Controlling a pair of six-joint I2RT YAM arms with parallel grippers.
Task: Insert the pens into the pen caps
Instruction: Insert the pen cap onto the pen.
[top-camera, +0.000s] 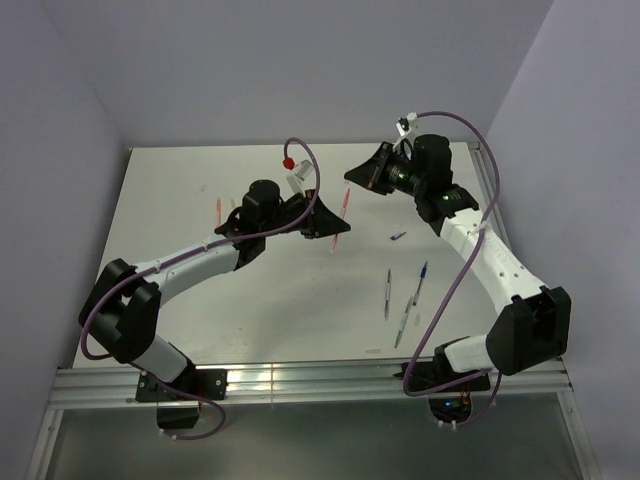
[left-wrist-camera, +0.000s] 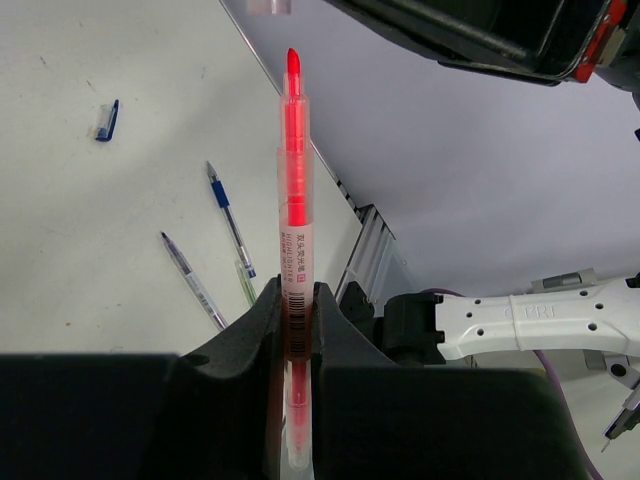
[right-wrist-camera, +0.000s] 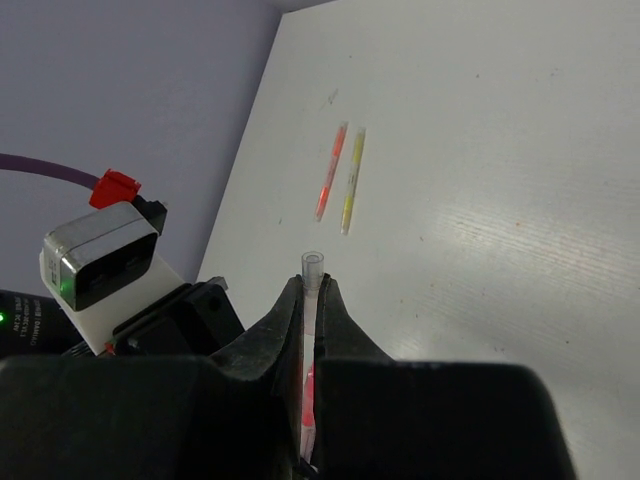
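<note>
Left gripper: the left gripper (left-wrist-camera: 295, 295) was closed on a thin red-pink plastic stick pen (left-wrist-camera: 294, 190), clamping its lower, barcode-printed part between two black fingers.
Red-pink pen: it stood straight out of the jaws with its pointed tip outermost, lifted off the white table top (top-camera: 270, 300).
Right gripper: the right gripper (right-wrist-camera: 311, 292) was closed on a short translucent tube-shaped plastic cap (right-wrist-camera: 312, 268), whose open end stuck out just past the fingertips.
Pen and cap: in the top view the two grippers faced each other above the middle of the table; the pen tip was near the cap but not inside it.
Pens on the right: a clear pen with a blue tip (left-wrist-camera: 230, 218), a grey-purple pen (left-wrist-camera: 190, 280) and a green-clear pen (left-wrist-camera: 245, 285) lay close together on the table near the right arm. The green one was partly hidden behind a finger.
Dark blue cap: a small dark blue tube cap (left-wrist-camera: 107, 120) lay alone on the table, apart from those three pens.
Pens on the left: an orange-red stick pen (right-wrist-camera: 331, 172) and a yellow stick pen (right-wrist-camera: 351, 180) lay just beside each other, almost parallel, toward the table's left edge.
</note>
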